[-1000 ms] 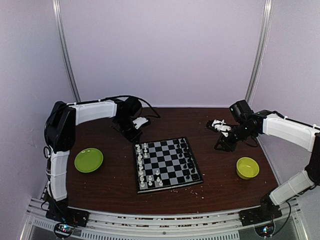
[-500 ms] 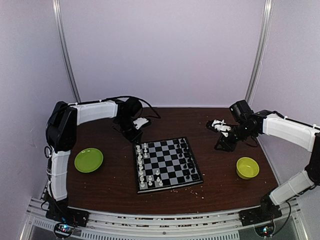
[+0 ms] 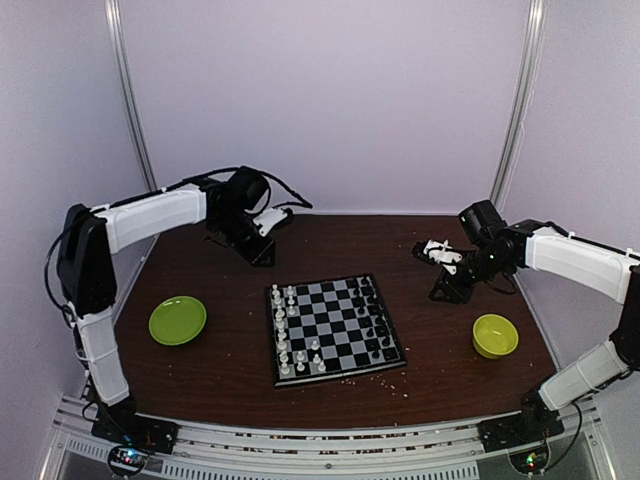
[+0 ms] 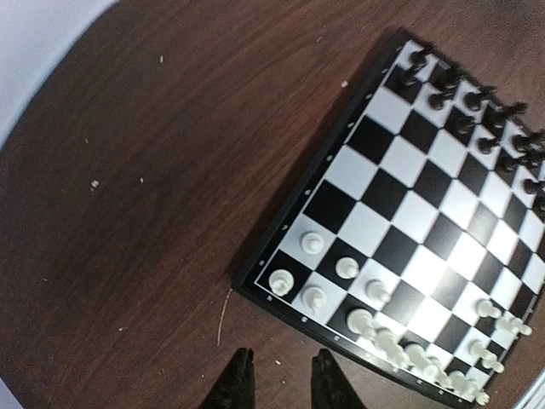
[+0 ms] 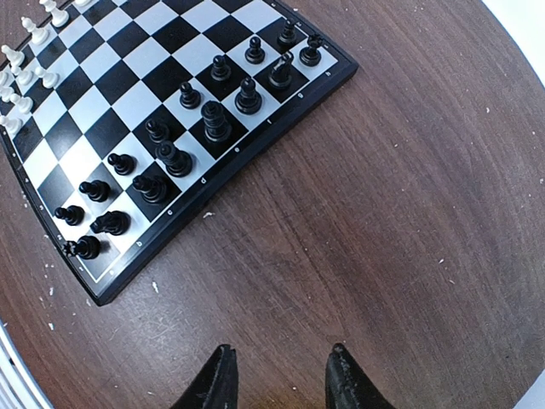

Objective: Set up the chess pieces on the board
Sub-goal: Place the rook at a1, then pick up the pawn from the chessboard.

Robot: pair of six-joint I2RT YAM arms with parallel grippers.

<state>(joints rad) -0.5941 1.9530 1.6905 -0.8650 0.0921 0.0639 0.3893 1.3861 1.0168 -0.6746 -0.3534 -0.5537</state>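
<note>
The board (image 3: 335, 322) lies mid-table. White chess pieces (image 3: 283, 335) stand along its left side and black chess pieces (image 3: 376, 318) along its right. My left gripper (image 3: 272, 220) hovers beyond the board's far left corner. In the left wrist view this gripper (image 4: 282, 353) is open over bare wood, just off the board (image 4: 400, 200) corner where white pieces (image 4: 345, 268) stand; black pieces (image 4: 477, 111) line the far edge. My right gripper (image 3: 432, 250) hangs right of the board, and in its own view the gripper (image 5: 281, 349) is open and empty, with black pieces (image 5: 213, 119) on the board (image 5: 128, 85).
A lime-green plate (image 3: 177, 320) sits left of the board and a lime-green bowl (image 3: 495, 335) sits right of it. Pale crumbs (image 3: 400, 385) are scattered on the brown table. Walls and two metal posts close off the back.
The left arm has drawn back and to the left, away from the board, and its jaws have opened. The right arm has not moved.
</note>
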